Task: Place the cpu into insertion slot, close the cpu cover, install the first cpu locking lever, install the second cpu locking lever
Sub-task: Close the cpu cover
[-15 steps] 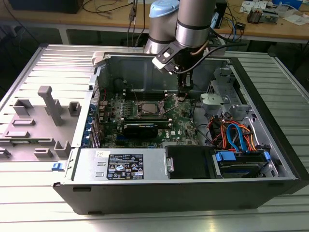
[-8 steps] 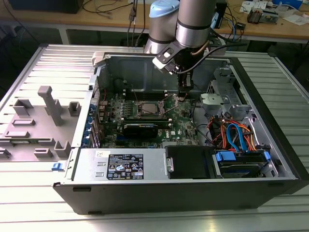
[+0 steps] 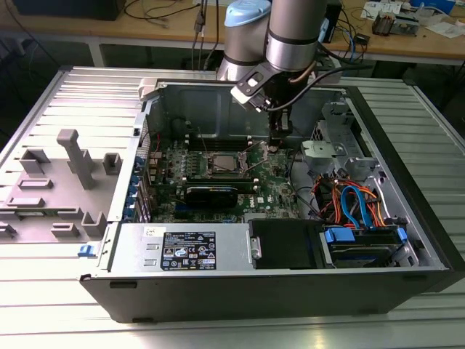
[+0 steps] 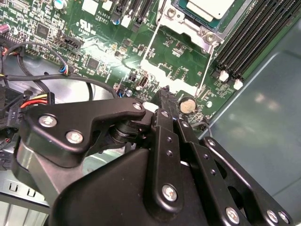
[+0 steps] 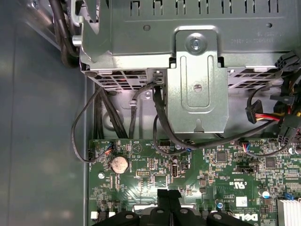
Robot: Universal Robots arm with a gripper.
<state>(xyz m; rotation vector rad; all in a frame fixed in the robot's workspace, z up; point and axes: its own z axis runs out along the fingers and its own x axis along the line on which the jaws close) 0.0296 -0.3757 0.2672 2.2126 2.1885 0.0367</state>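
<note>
On a slatted metal surface (image 3: 43,305) lay an open-sided computer case (image 3: 218,302), with a grey robot arm (image 3: 290,29) reaching down into it. Across the case floor sat the green motherboard (image 3: 272,190). The gripper (image 3: 277,142) hung low over the board, on the exterior view's right of the insertion slot (image 3: 206,163) and apart from it. In both wrist views its black fingers (image 4: 162,122) were clenched tip to tip with nothing between them.

The second wrist view showed silver metal framing the slot. Inside this frame the cpu (image 4: 207,7) sat in the slot, its pale metal top level. A round coin battery (image 5: 119,163) lay on the board near the fingertips.

By this showing the chip looked placed and the cover still open. Whether either locking lever was latched could not be made out, so closing the cover and then both levers appeared to be the work remaining.
</note>
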